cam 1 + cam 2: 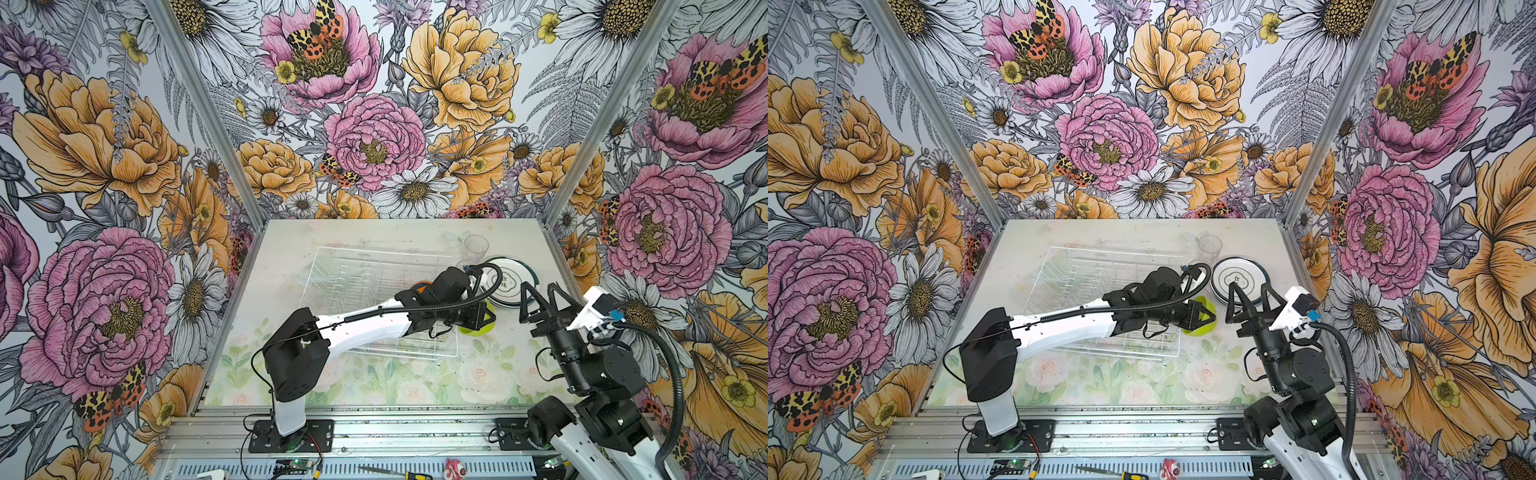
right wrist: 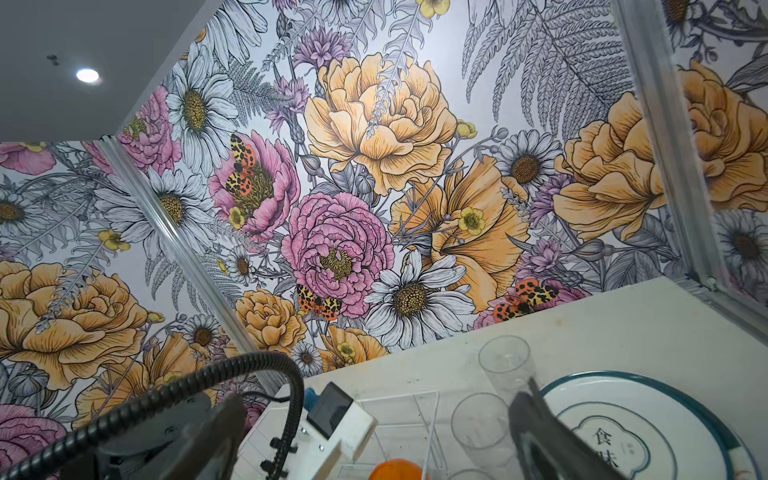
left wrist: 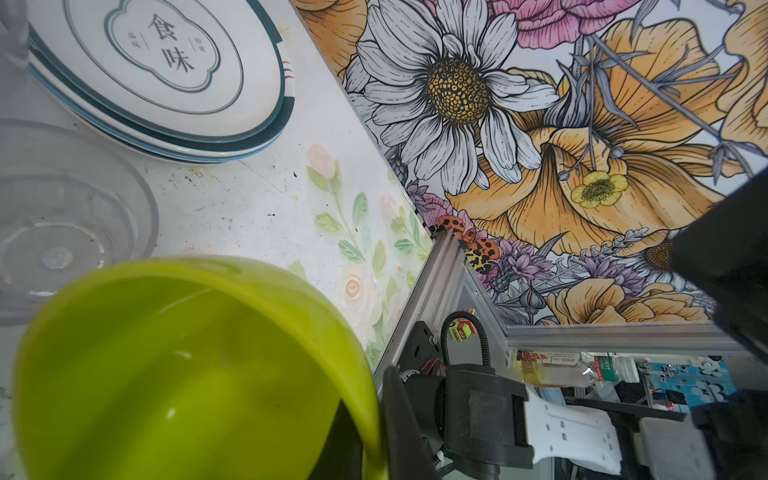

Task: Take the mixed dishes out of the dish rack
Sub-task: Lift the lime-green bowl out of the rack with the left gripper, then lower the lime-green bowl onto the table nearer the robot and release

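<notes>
Left gripper [image 1: 1202,316] is clamped shut on the rim of the lime-green bowl [image 3: 187,374]. I hold the bowl tilted, just outside the right wall of the dish rack [image 1: 353,257] and over the table [image 1: 374,382]. Whether it touches the table cannot be determined. A rim pinch suits a bowl too wide to span with the jaws.

Right gripper [image 1: 539,286] is empty, with its jaws spread wide. It is raised at the near edge of the plates [image 1: 507,274], probably to leave the set-down area free.

Layout:
- The plates lie stacked flat on the table, right of the rack.
- One clear cup [image 1: 476,247] stands upright beyond them, at the far right.
- A second cup [image 3: 54,232] sits close beside the bowl.
- The orange bowl [image 1: 421,286] appears to sit inside the rack by its right wall, mostly hidden under my left arm.

Assessment: the current step is to set the bowl down on bare table nearer than the plates. A rim-held bowl may pivot, so lower it level and keep it off the adjacent cup.
</notes>
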You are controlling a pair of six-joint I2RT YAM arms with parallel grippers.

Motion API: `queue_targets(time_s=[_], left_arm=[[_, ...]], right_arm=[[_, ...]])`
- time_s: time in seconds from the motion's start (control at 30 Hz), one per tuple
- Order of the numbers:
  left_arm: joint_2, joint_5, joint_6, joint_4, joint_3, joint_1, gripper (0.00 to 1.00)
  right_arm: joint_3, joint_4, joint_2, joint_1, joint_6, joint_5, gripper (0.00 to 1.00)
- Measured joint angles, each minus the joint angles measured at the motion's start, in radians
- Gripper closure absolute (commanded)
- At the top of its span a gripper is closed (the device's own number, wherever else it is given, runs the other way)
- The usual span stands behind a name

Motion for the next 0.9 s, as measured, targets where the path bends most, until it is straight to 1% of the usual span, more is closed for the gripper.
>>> queue_targets(time_s=[0.13,0.23,0.33,0.47,0.6,0.7,0.9], left_arm=[[0.045,0.002,0.002,-0.023,0.011,-0.021,1.00],[0.070,0.002,0.002,-0.048,0.012,-0.035,1.00],[0.086,0.002,0.005,-0.067,0.012,-0.047,1.00],[0.101,-0.002,0.020,-0.110,0.028,-0.060,1.00],[0.134,-0.014,0.045,-0.167,0.087,-0.069,1.00],[0.166,-0.042,0.066,-0.212,0.132,-0.074,1.00],[0.211,-0.077,0.083,-0.270,0.165,-0.075,1.00]], right_arm=[[0.059,-0.070,0.094,0.000,0.003,0.018,0.01],[0.126,-0.156,0.161,0.000,0.016,0.056,0.01],[0.182,-0.222,0.196,0.000,0.036,0.098,0.01],[0.210,-0.266,0.196,0.000,0.064,0.146,0.02],[0.222,-0.287,0.196,0.000,0.081,0.179,0.02],[0.222,-0.298,0.190,0.000,0.084,0.193,0.02],[0.222,-0.303,0.156,0.000,0.089,0.217,0.02]])
